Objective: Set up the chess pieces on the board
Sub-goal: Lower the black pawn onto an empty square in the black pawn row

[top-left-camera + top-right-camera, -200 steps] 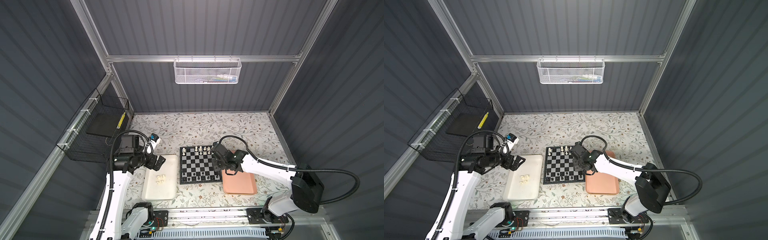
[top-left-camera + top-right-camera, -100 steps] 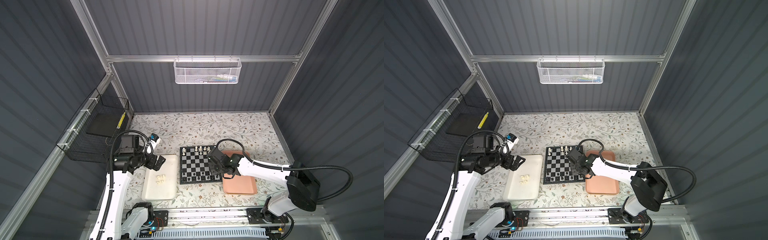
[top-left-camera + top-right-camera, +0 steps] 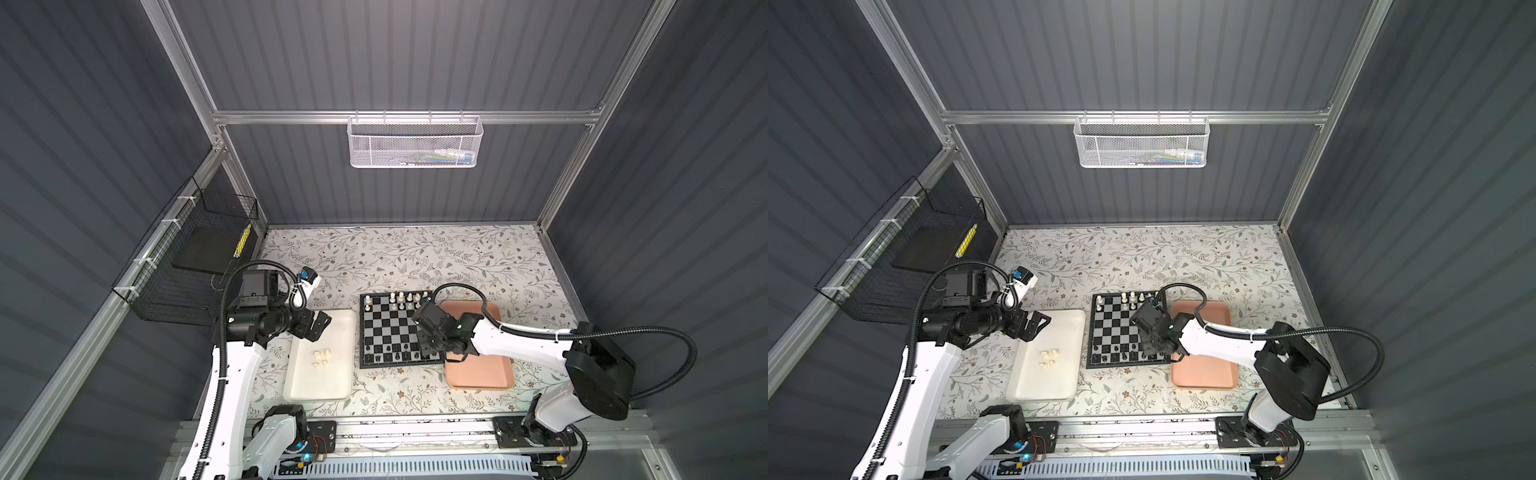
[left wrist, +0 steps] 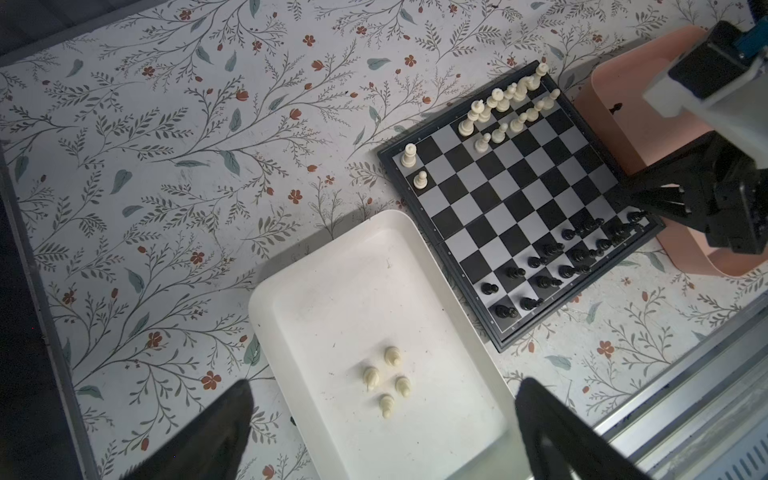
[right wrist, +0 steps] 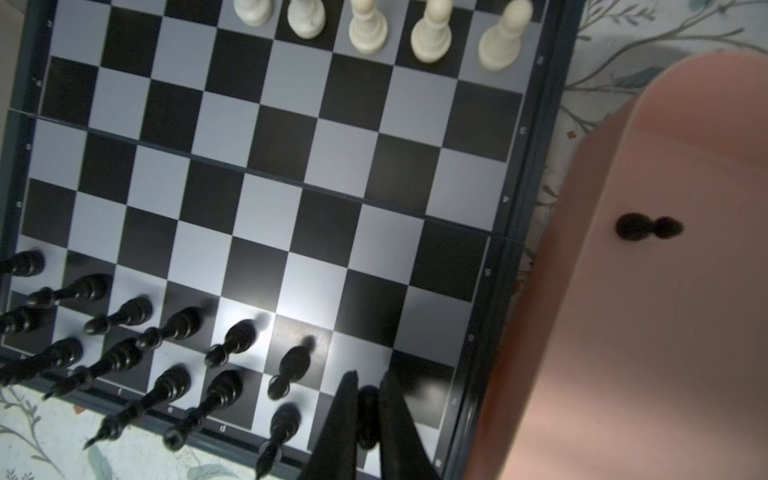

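The board (image 3: pixel 390 328) (image 3: pixel 1115 328) lies mid-table. Cream chess pieces (image 3: pixel 405 297) (image 5: pixel 432 33) fill part of its far rows and black ones (image 3: pixel 395 351) (image 5: pixel 174 324) stand along the near rows. My right gripper (image 3: pixel 428 345) (image 5: pixel 369 382) hangs over the board's near right corner, shut on a small black piece (image 5: pixel 368 415). Another black pawn (image 5: pixel 648 227) lies in the salmon-pink tray (image 3: pixel 478 370). My left gripper (image 3: pixel 322 324) (image 4: pixel 384 386) is open above the white tray (image 3: pixel 320 386), where several cream pieces (image 4: pixel 386 378) lie.
A white mesh basket (image 3: pixel 413 143) hangs on the back wall and a black wire basket (image 3: pixel 195 266) on the left wall. The metal rail (image 3: pixel 395 428) runs along the table's front edge. The trays flank the board closely.
My right gripper has moved from the board's far right side toward its near right corner, still shut on the black piece. The left arm has not moved.
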Tool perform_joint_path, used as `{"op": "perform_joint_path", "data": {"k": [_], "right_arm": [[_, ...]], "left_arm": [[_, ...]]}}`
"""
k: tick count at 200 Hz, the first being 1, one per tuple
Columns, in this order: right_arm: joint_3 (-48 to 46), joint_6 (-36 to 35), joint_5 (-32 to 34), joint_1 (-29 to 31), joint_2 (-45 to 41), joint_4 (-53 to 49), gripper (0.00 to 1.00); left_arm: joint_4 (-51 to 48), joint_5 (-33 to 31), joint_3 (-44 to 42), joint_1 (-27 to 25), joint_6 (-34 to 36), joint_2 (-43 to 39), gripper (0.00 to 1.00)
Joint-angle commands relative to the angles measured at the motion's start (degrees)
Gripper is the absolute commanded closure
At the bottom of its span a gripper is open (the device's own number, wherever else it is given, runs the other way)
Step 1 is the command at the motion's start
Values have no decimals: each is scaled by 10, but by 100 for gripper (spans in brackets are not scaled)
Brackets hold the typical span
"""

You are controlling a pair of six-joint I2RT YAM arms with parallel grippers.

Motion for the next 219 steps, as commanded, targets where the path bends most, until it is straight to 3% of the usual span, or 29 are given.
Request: {"op": "perform_joint_path", "data": {"k": [1, 219], "right_arm": [[-10, 9, 3, 5, 5, 6, 86], [16, -7, 0, 10, 43, 15, 85]], "left_arm": [[-11, 12, 6, -2, -11, -9, 0], [-11, 29, 10, -2, -12, -7, 1]]}}
